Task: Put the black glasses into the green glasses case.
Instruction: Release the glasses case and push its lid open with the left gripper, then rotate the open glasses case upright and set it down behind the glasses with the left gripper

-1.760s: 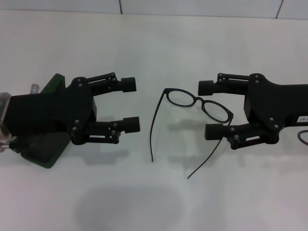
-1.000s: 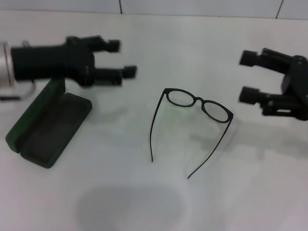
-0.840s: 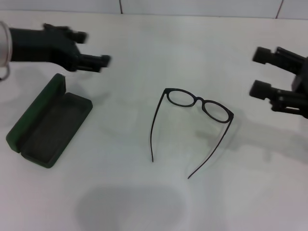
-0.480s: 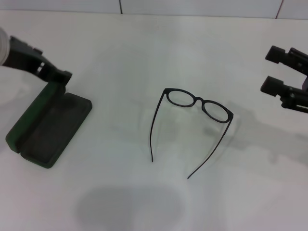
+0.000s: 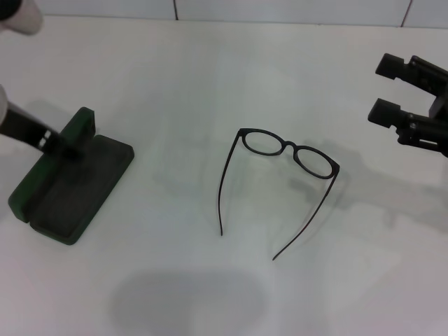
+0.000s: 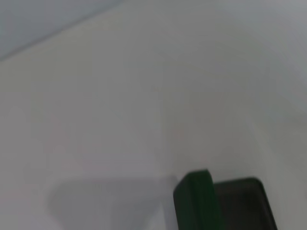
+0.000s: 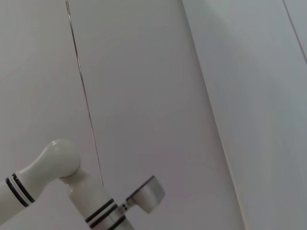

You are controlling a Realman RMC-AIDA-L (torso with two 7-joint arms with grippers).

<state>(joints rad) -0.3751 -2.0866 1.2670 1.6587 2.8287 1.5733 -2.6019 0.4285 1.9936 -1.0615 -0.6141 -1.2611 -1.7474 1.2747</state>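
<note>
The black glasses (image 5: 288, 150) lie unfolded in the middle of the white table, lenses to the far side and temple arms pointing toward me. The green glasses case (image 5: 70, 183) lies open at the left, lid raised; one corner of it shows in the left wrist view (image 6: 196, 196). My right gripper (image 5: 385, 87) is open and empty, raised at the right edge, well apart from the glasses. Only a dark, blurred part of my left arm (image 5: 31, 129) shows at the left edge, crossing in front of the case.
The white table (image 5: 210, 77) runs back to a tiled wall. A white part of my left arm (image 5: 19, 14) shows at the top left corner. The right wrist view shows only wall panels and a white arm link with black bands (image 7: 57, 187).
Both arms have drawn away from the middle, the left down and out to the left edge, the right to the right edge. The glasses and the case have not moved.
</note>
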